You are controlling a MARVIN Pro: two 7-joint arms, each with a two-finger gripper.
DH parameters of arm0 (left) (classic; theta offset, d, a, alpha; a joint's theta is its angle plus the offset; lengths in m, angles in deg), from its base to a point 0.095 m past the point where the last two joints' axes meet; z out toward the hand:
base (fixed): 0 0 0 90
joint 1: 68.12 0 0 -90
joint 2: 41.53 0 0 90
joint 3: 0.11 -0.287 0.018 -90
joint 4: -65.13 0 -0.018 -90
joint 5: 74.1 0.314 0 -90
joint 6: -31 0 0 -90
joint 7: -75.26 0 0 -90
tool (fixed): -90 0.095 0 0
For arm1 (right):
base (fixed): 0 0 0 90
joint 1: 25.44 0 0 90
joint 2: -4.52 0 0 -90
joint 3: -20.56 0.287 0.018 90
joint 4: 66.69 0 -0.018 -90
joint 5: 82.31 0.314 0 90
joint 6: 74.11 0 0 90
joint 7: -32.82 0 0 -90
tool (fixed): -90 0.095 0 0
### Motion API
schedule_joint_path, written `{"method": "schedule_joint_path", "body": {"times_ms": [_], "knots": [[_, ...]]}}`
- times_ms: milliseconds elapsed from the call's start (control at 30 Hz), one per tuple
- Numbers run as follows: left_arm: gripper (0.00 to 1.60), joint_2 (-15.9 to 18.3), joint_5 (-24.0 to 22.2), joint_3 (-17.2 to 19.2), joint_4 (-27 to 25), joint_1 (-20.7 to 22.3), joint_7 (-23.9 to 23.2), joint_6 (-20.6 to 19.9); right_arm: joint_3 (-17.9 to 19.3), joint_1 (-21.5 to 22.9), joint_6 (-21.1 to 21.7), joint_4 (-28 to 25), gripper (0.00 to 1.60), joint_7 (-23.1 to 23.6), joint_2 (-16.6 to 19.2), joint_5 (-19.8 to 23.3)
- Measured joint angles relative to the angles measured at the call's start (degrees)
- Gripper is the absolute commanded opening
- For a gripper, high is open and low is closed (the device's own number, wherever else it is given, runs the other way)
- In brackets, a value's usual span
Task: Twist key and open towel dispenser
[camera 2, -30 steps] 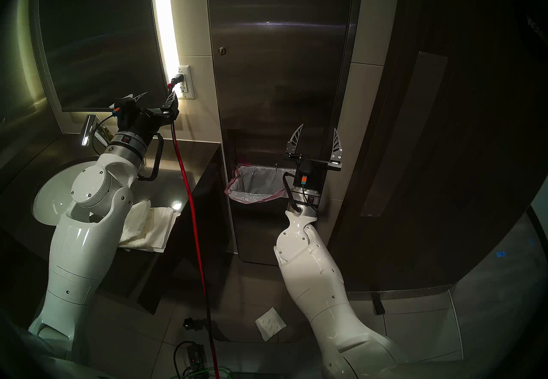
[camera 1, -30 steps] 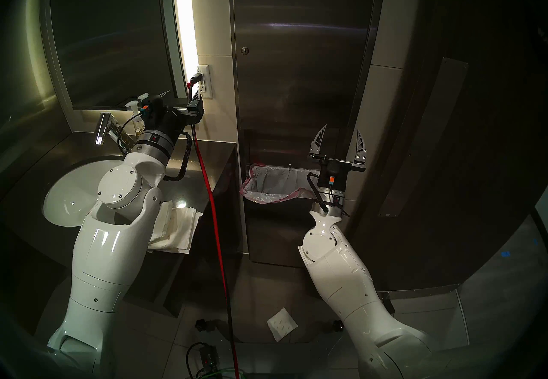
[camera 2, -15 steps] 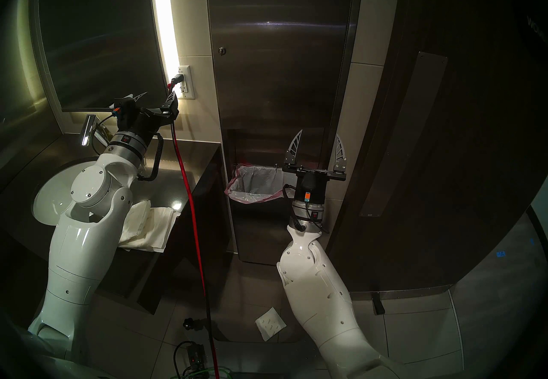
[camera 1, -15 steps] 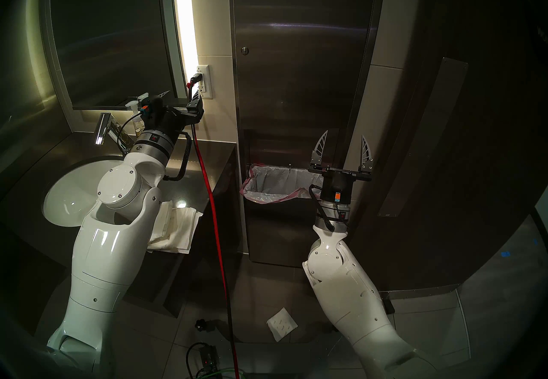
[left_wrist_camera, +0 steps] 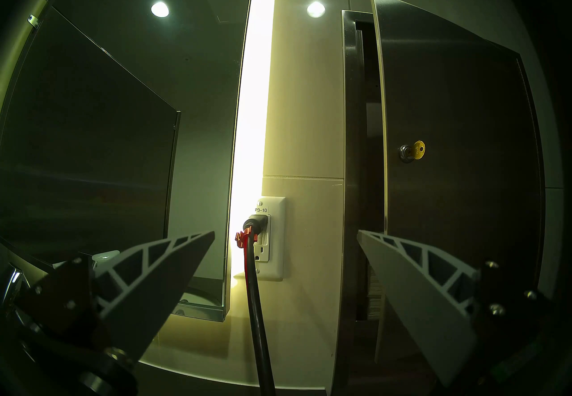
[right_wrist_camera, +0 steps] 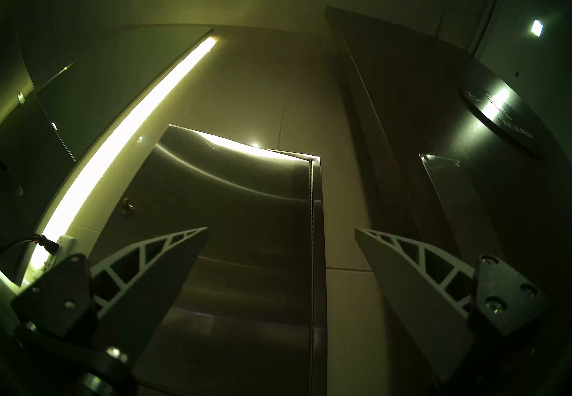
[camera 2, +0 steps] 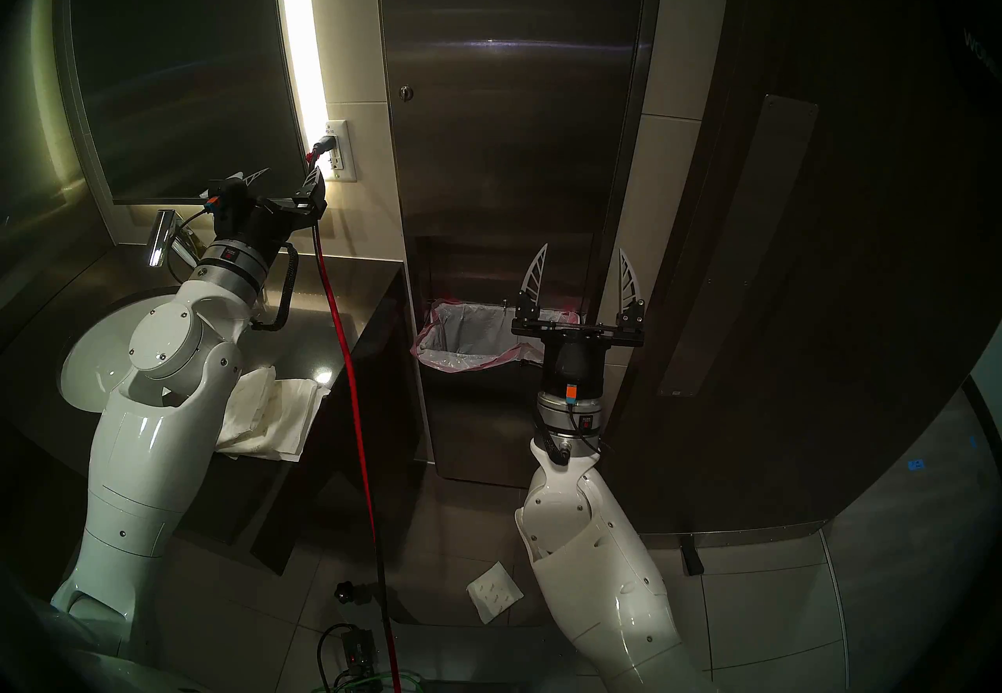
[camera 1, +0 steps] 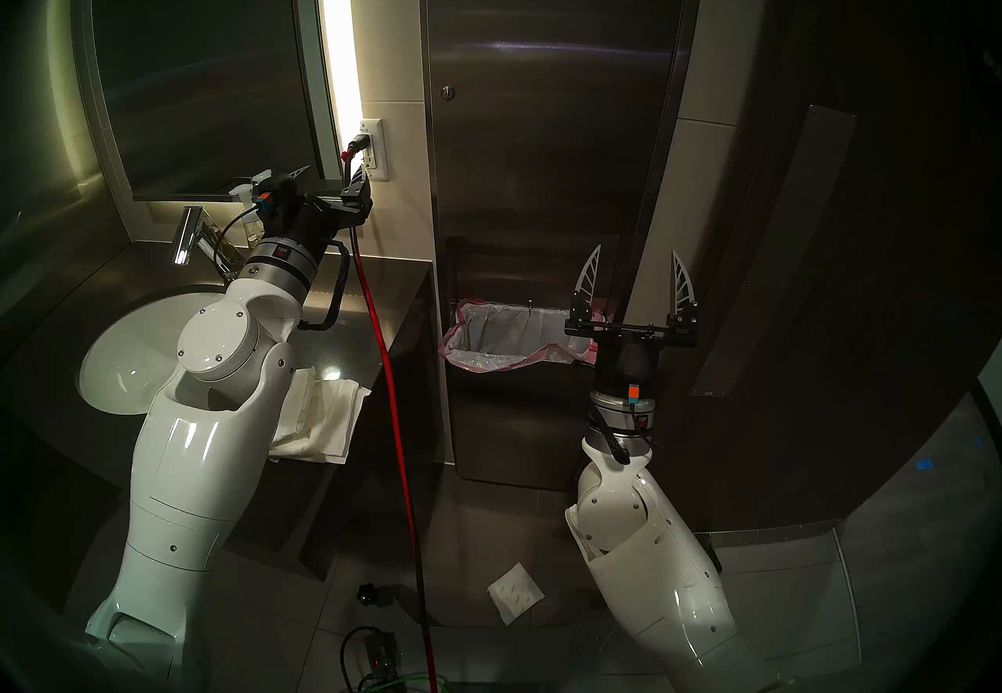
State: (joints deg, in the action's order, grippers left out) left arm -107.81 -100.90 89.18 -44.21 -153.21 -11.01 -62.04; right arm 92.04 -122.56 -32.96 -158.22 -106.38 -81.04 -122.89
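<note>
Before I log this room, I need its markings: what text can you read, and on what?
"P3-10": label on the white outlet plate.
"WOMEN": dark sign on the door.
Stamp on the key: too small to read.
Paper sheet on the floor: marks illegible.

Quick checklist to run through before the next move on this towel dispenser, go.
1. Key seated in lock: ok.
2. Towel dispenser door unlatched: ok, a gap shows along its lock-side edge.
3. Left gripper open and empty: ok.
4. Right gripper open and empty: ok.
5. Left gripper's path clear: not ok, the power cable hangs right in front of it.
6. Door swing clear of right gripper: cannot tell.
</note>
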Motion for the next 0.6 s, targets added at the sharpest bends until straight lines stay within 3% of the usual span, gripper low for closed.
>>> {"method": "schedule_joint_path", "body": {"times_ms": [600], "knots": [[1.6,0.11,-0.17,0.0,-0.03,0.01,0.0,0.01,-0.14,-11.87,-1.65,-14.66,1.6,2.83,6.11,-1.01]]}}
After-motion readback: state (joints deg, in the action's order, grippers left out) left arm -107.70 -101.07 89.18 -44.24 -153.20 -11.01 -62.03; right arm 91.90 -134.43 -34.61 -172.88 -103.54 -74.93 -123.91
